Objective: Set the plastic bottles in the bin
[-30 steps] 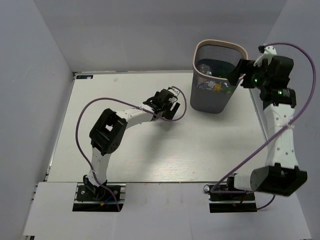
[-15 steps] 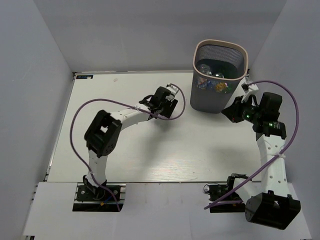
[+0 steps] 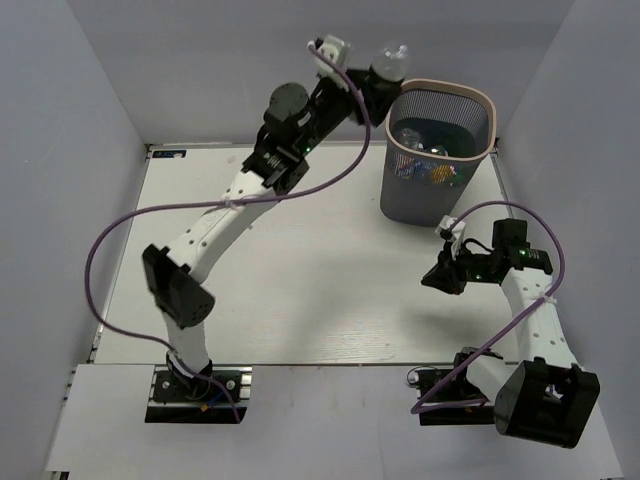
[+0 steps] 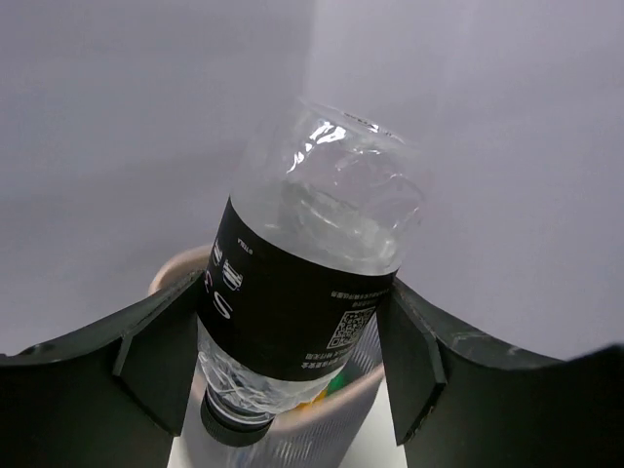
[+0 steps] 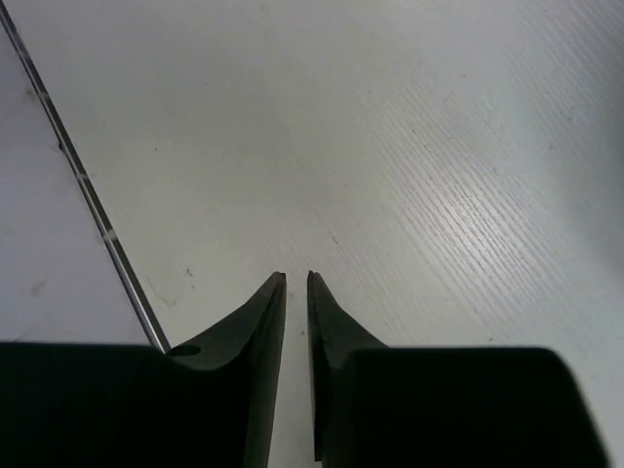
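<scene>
Whole thing sits on a white table (image 3: 300, 290) w/ faint wood-grain lines, easiest to see in the right wrist view. Plain pale grey-lilac panels box it in on 3 sides: left wall (image 3: 60, 150), back wall (image 3: 200, 70), right wall (image 3: 595, 120). Thin metal strip (image 3: 108, 290) runs down the table's left edge, small label (image 3: 170, 154) at the far-left corner. White board (image 3: 330, 425) across the near edge. Light's soft + even, shadows pretty weak.

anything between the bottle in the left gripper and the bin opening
Nothing visible does. The left gripper holds the black-label bottle up at the far-left rim of the bin; its top is open and the bottles inside lie well below the rim. The right gripper sits low, clear of that path.
</scene>
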Robot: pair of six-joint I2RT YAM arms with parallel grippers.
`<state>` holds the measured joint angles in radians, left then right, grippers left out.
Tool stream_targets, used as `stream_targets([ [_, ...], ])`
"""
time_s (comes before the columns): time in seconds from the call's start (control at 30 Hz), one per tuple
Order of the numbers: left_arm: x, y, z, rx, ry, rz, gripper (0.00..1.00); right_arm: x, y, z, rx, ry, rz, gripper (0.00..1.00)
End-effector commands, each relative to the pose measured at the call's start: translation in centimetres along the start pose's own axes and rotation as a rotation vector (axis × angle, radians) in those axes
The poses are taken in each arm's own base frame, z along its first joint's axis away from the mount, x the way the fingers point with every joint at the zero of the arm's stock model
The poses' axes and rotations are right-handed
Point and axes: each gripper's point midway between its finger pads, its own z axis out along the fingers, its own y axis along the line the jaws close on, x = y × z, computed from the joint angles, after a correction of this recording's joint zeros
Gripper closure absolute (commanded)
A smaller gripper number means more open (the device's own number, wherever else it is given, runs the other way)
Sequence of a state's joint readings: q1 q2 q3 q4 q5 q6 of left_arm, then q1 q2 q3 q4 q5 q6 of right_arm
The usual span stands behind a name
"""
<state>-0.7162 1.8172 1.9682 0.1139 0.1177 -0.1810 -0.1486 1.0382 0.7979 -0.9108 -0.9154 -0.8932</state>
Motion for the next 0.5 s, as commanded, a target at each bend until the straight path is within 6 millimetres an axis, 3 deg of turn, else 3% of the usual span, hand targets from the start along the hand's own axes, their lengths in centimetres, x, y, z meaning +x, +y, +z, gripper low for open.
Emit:
stream_targets([
  [0.0, 3.6, -1.9, 3.7, 0.132, 0.036, -0.111, 0.55, 1.1, 0.5, 0.2, -0.021, 0.043, -0.067, 0.78],
  [0.03, 1.1, -2.6, 4.6, 0.161, -0.028, -0.119, 0.54, 1.3, 0.0, 0.2, -0.001, 0.059, -0.079, 0.78],
  [0.07, 1.2, -2.7, 5.3, 0.167, -0.042, -0.165, 0.54, 1.8, 0.0, 0.4, 0.001, 0.071, -0.065, 0.77],
  [0.1, 3.9, -2.5, 6.5, 0.181, -0.02, -0.2, 0.52, 2.0, -0.1, 0.5, 0.005, 0.075, -0.053, 0.77],
  [0.13, 3.0, -2.7, 7.0, 0.2, -0.08, -0.219, 0.52, 2.2, -0.2, 0.6, 0.008, 0.081, -0.046, 0.77],
  [0.23, 4.4, -2.8, 8.2, 0.205, -0.136, -0.33, 0.48, 2.4, -0.6, 0.9, 0.026, 0.09, -0.038, 0.77],
  [0.33, 5.8, -3.1, 9.0, 0.181, -0.154, -0.382, 0.37, 2.4, -0.8, 1.0, 0.031, 0.091, -0.04, 0.77],
  [0.37, 6.6, -2.3, 9.4, 0.148, -0.167, -0.397, 0.28, 2.4, -0.9, 1.1, 0.031, 0.09, -0.043, 0.77],
  [0.43, 6.1, -2.1, 9.7, 0.139, -0.195, -0.424, 0.17, 2.5, -0.9, 1.2, 0.031, 0.096, -0.038, 0.77],
  [0.47, 7.1, -1.8, 9.9, 0.126, -0.189, -0.426, 0.07, 2.6, -1.0, 1.3, 0.032, 0.096, -0.036, 0.77],
])
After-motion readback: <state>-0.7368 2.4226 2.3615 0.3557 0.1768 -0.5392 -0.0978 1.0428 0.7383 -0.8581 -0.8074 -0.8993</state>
